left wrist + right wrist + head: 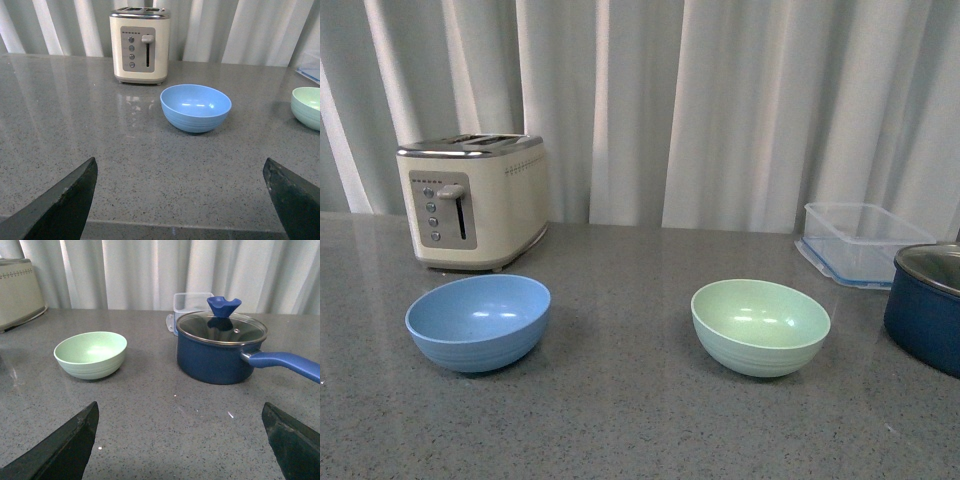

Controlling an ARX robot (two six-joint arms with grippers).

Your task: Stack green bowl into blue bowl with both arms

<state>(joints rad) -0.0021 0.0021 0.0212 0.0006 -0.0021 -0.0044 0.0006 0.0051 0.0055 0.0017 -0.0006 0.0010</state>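
On the left of the counter: the blue bowl stands upright, mouth up, just nearer than the toaster and apart from it.
green bowl: upright, mouth up, on the right half of the counter, about as near as the blue bowl and well apart from it.
left gripper: its two dark fingers are spread wide and grip nothing, with only bare counter between them. The blue bowl lies farther off, untouched.
right gripper: fingers are likewise spread wide over bare counter and pinch nothing. The green bowl and the pot both lie beyond them, untouched.
toaster: cream, two slots on top, with a lever and a column of round buttons on its front panel. It stands at the far left, close to the curtain.
pot: dark blue, glass lid with a blue knob and a long blue handle, right of the green bowl and not touching it.
clear container: rectangular, just beyond the pot at the far right.
curtain: pale folds across the far side.
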